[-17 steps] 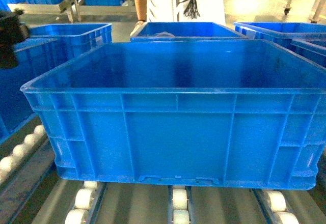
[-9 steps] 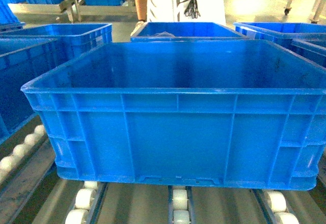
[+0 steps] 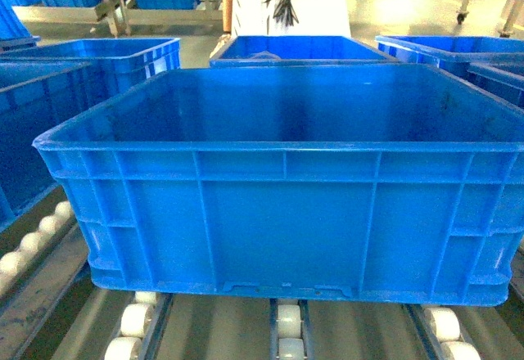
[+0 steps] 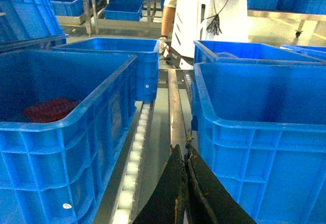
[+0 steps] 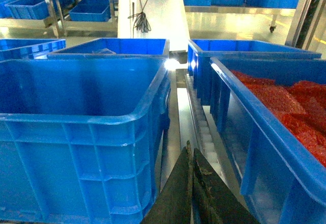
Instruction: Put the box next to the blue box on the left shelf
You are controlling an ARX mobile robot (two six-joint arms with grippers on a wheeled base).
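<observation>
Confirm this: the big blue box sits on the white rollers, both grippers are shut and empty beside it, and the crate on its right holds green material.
Not quite. The material in the right-hand crate is red, not green, as the right wrist view shows. The rest stands: the box rests on the rollers, with the left gripper and right gripper shut and empty.

Head view: level, close, facing the near wall of the box [image 3: 282,221], rollers [image 3: 288,321] just below. Left wrist view: low in the gap left of that box [image 4: 260,147], looking forward past closed gripper [image 4: 183,183] — neighbour crate [image 4: 61,147] on its left. Right wrist view: low on the other side, box [image 5: 81,132] left, gripper [image 5: 191,183] closed. Shared by all three — the box and the person [image 3: 282,0] beyond.
</observation>
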